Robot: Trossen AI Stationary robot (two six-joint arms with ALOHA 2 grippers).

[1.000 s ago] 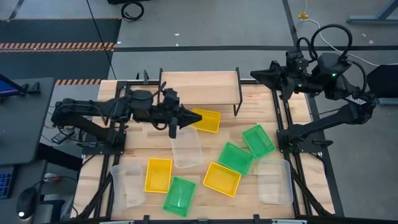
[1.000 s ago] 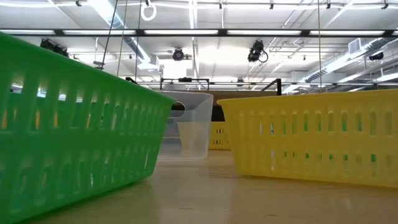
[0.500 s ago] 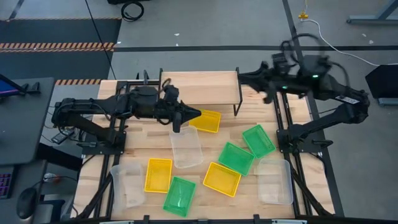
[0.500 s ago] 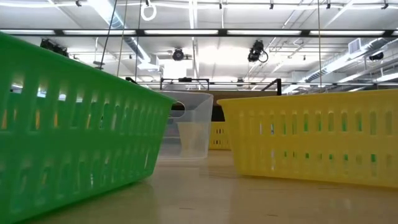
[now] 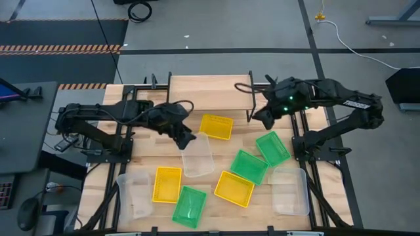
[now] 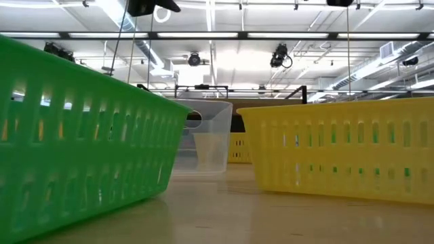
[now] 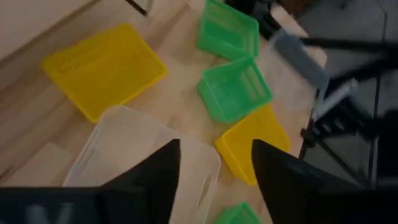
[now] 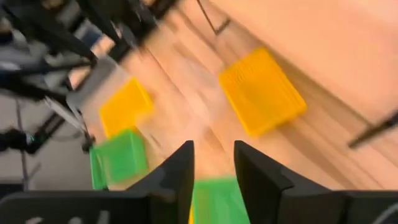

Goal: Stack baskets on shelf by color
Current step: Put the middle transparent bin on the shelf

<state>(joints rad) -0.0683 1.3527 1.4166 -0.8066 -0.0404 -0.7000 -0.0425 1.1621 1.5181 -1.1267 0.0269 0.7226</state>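
High view: our left tool hovers over the far end of a clear basket at mid desk, its fingers spread and empty. Our right tool, fingers parted, hangs by the shelf, above the green baskets. One yellow basket lies just before the shelf.
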